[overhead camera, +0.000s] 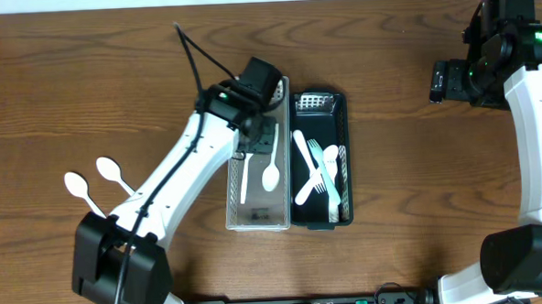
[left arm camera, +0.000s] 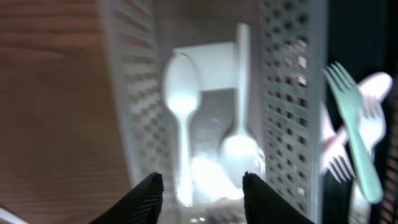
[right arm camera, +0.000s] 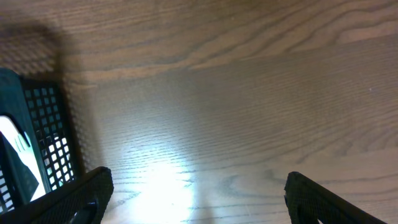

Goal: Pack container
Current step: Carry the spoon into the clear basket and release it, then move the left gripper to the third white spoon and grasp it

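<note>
My left jaws hang half open and empty, two spoons [left arm camera: 180, 93] below them in the clear bin [left arm camera: 286, 93]; right jaws gape, empty.

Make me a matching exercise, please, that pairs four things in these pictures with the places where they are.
Things:
1. loose spoons
2. forks
3. left gripper
4. right gripper

Places:
a. inside the black basket
b. over the clear basket
c. lying on the table, outside both baskets
d. over bare wood, with nothing between its fingers

Pairs: 1-c, 2-a, 3-b, 4-d.
</note>
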Robot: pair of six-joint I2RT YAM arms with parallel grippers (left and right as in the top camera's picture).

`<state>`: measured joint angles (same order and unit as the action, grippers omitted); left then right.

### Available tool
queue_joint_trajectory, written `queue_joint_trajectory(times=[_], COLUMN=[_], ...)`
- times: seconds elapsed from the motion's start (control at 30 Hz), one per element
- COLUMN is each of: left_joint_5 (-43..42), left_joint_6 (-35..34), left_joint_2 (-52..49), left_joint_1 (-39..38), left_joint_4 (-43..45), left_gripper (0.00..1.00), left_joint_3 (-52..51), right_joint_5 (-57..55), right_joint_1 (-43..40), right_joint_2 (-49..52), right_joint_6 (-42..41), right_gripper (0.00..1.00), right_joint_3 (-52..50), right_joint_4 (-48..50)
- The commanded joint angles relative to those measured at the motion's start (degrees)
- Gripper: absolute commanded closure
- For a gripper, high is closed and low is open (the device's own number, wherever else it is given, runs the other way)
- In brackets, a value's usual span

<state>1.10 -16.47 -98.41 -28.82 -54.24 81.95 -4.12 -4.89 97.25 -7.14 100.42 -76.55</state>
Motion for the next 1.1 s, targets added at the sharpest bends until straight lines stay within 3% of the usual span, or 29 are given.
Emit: queue_joint_trajectory(times=[0.0, 0.2, 0.3, 0.37, 0.63, 1.07], left_joint_5=[6.1, 8.9, 8.8, 8.1, -1.9, -2.0], left_joint_6=[-0.6, -5.2, -9.4, -12.0, -13.2, -13.6], left_joint_2=[4.8, 11.3, 11.5, 11.1, 8.4, 6.1], left_joint_1=[4.0, 17.6, 25.9, 31.2, 45.5, 46.8], left_joint_4=[-0.4, -2.8, -5.5, -6.5, 0.1, 17.4], left_gripper=[0.54, 0.32, 0.08, 0.00, 0.02, 0.01], left_joint_3=[-0.2, -0.2, -0.5, -1.5, -12.3, -30.2], right_joint_5=[-0.6, -0.7, -1.2, -1.7, -1.7, -1.7], right_joint_1=[0.0, 0.0, 0.0, 0.0, 0.0, 0.0], right_joint_2=[0.3, 0.4, 0.3, 0.3, 0.4, 0.4], right_joint_6=[1.1, 1.1, 1.0, 1.0, 1.0, 1.0], right_gripper=[0.08, 0.08, 0.08, 0.08, 0.09, 0.09], right_joint_3=[0.0, 0.0, 0.0, 0.0, 0.0, 0.0], right_joint_4=[-0.2, -0.6, -0.9, -1.1, -1.6, -2.8])
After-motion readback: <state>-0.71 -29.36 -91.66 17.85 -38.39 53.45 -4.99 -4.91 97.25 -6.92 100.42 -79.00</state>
